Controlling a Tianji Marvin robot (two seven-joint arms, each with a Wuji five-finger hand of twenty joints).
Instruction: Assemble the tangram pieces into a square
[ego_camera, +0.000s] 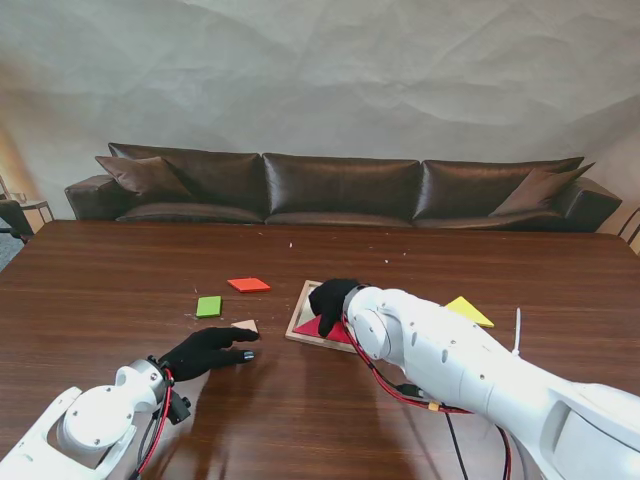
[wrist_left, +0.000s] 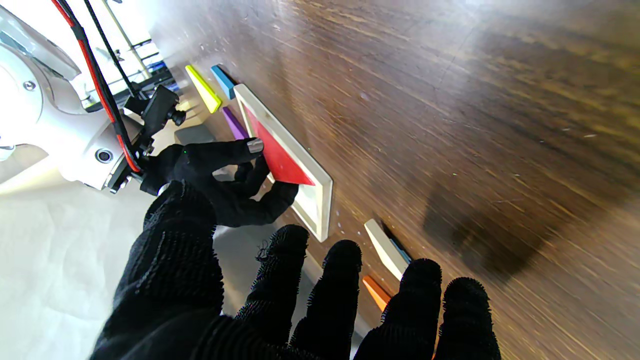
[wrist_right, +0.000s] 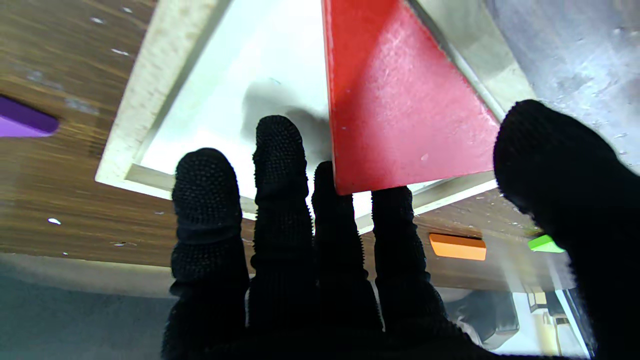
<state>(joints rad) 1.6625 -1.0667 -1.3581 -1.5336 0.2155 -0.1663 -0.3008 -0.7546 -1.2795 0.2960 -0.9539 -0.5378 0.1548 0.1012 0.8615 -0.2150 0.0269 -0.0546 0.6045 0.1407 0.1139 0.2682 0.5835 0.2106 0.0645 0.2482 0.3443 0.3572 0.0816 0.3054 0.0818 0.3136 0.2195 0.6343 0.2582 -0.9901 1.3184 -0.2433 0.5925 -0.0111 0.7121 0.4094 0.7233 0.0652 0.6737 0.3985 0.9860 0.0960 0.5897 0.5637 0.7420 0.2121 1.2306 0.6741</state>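
Tangram work sits mid-frame in my stand view: the wooden tray (ego_camera: 300, 312) lies at centre, with the red triangle (ego_camera: 318, 327) inside it toward its lower edge. My right hand (ego_camera: 333, 297) hovers over the tray, fingers part closed and holding the red triangle; in its wrist view the fingertips (wrist_right: 280, 145) meet the triangle's edge. At lower left my left hand (ego_camera: 207, 351) hovers above the table, fingers extended and released, beside a pale piece (ego_camera: 246, 326). Left of the tray lie the green square (ego_camera: 208, 306) and the orange piece (ego_camera: 249, 285). A yellow triangle (ego_camera: 469, 311) shows right of my forearm.
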